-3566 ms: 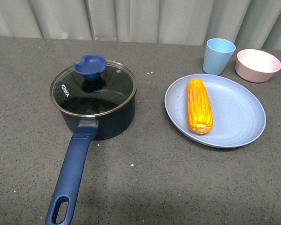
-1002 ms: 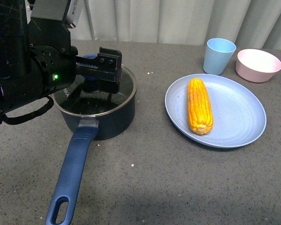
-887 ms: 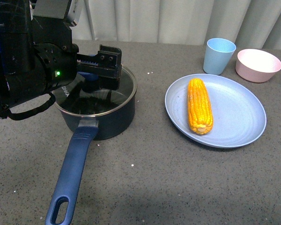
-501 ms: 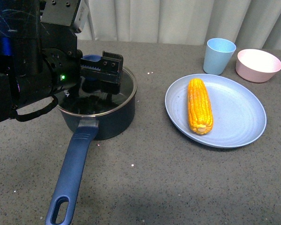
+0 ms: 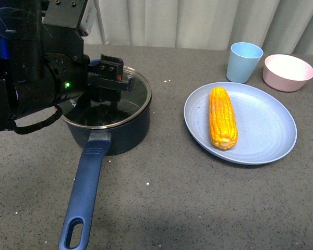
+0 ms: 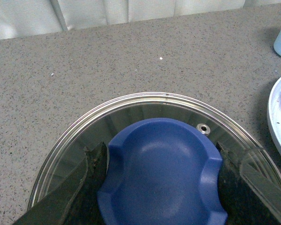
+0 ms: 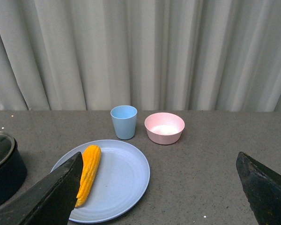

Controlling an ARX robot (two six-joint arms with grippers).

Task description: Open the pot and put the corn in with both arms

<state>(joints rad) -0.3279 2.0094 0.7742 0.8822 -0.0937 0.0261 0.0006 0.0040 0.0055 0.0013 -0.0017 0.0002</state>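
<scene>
LID FIRST: The robot's left hand straddles the blue knob of the glass lid. Its fingers press against either side, a grip that looks meant to lift the lid straight off the navy saucepan. The saucepan sits covered on the grey bench, its long handle pointing back toward the robot. The corn cob lies on the blue plate, well apart from the saucepan and near a blue cup and pink bowl. The right hand hangs spread wide and empty, facing the plate, seemingly placed to take the cob once the lid is off.
</scene>
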